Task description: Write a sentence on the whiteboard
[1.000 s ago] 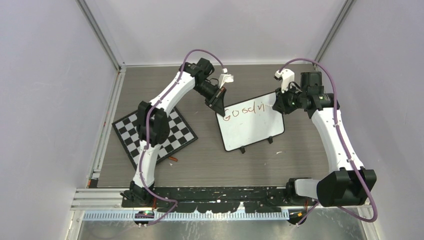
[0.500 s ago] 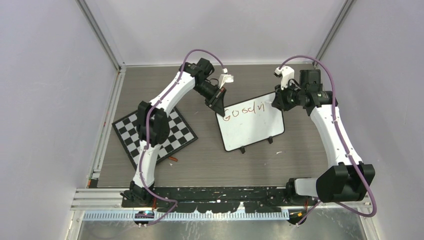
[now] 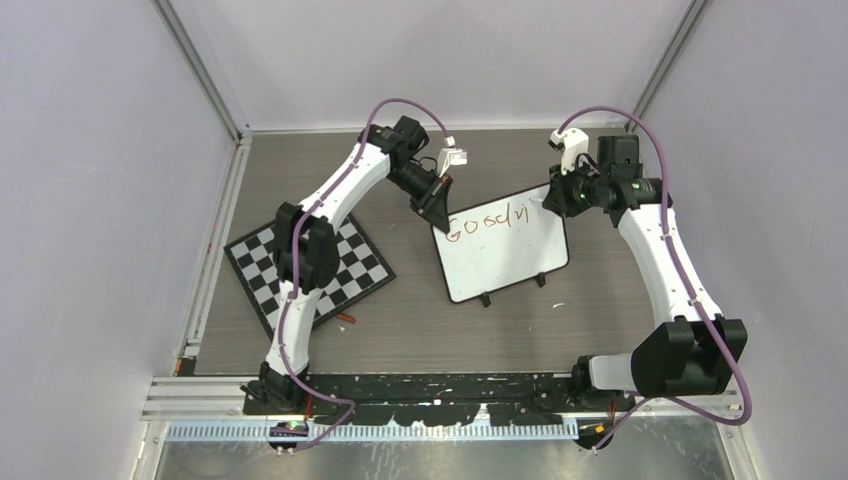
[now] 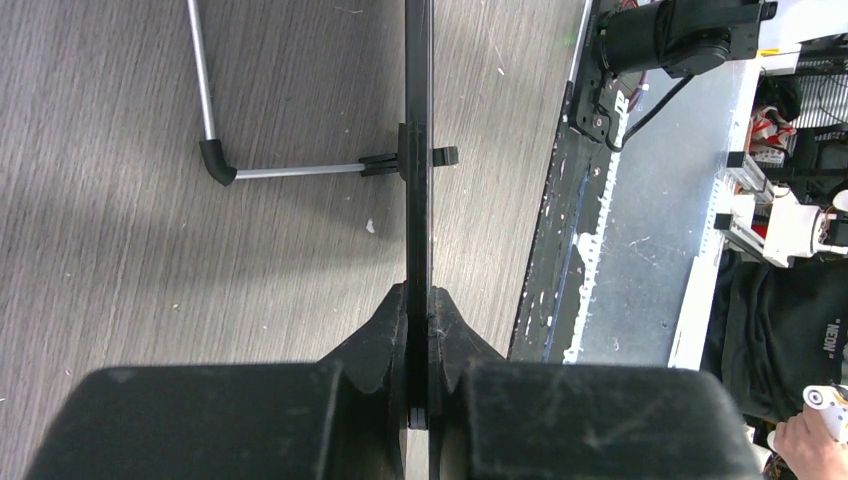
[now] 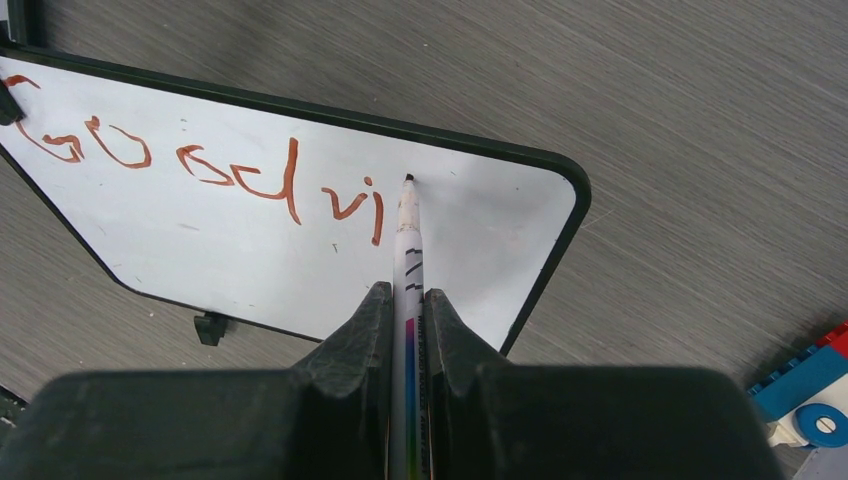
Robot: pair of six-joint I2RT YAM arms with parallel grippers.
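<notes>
Standing on its small black feet on the grey table [image 3: 420,330], the whiteboard [image 3: 510,260] was seen near the middle, between the two arms and well apart from the checkerboard [image 3: 305,270] that lay flat to its left. Its upper left corner was clamped by the left pincer [image 4: 419,300], whose two fingers were closed on the thin black frame. In the left wrist view the board was seen edge-on, with a metal leg [image 4: 290,171] running out from it across the table. The right pincer [image 5: 407,300] was clenched on a marker [image 5: 409,235], which was pointed at the upper right part of the board. The marker's tip was placed just to the right of the last written stroke, near the top edge of the frame; whether it touched the white surface could not be told. Of the sentence [image 5: 200,165], one line was written in red-brown strokes along the top of the board, and it could be read as roughly "Good vi". A blue and red block [image 5: 812,385] was seen at the lower right corner of the right wrist view, well apart from the board.
</notes>
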